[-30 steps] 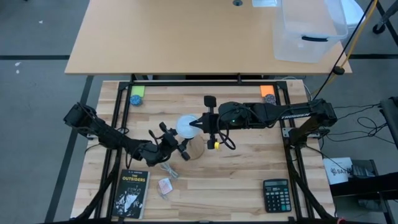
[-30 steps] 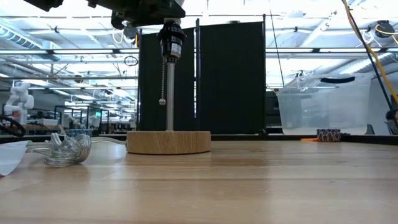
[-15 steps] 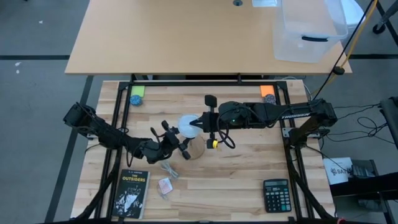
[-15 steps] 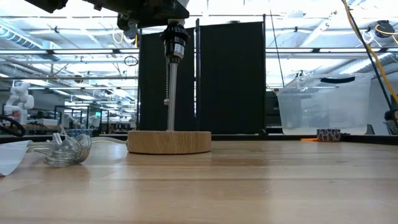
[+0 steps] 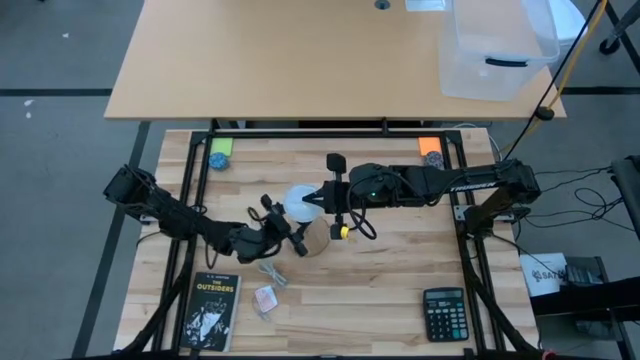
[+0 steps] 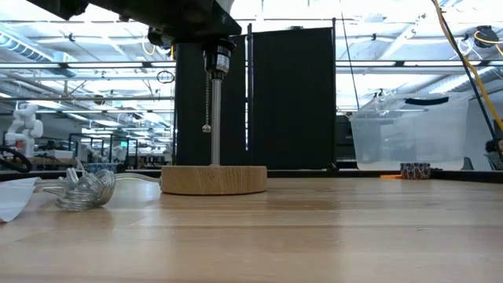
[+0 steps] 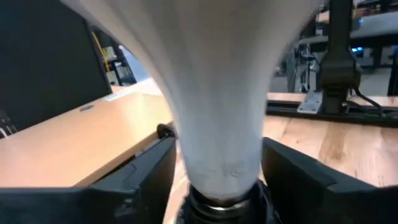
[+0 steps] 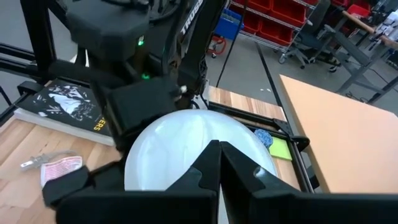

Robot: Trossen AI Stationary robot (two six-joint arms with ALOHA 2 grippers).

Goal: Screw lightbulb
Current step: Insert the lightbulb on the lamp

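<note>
The white lightbulb [image 5: 299,201] stands upright on the black socket [image 6: 216,59] of a lamp with a metal stem and a round wooden base [image 6: 213,179]. My left gripper [image 7: 217,171] is level and open. Its two fingers stand close on either side of the lightbulb's narrow neck [image 7: 217,137], just above the socket. My right gripper [image 8: 217,155] is shut and reaches in from the table's right, with its tip at the globe [image 8: 168,149]. In the high view the left gripper [image 5: 283,226] sits near the lamp and the right gripper [image 5: 324,200] beside the globe. My right gripper rests its shut fingertips [image 8: 214,163] on the crown of the lightbulb's globe [image 8: 193,134]. It comes slanting down from the table's right side. The lightbulb stands upright with its base in the lamp's socket.
A book [image 5: 211,310] lies at the near left and a calculator [image 5: 443,313] at the near right. A bundled clear cord [image 5: 272,272] and a small packet [image 5: 265,298] lie near the lamp. Green [image 5: 221,155] and orange [image 5: 430,148] pads sit at the far edge.
The lamp's stem leaned slightly and has come back upright, and its pull chain has swung. Both grippers have stayed where they were.
</note>
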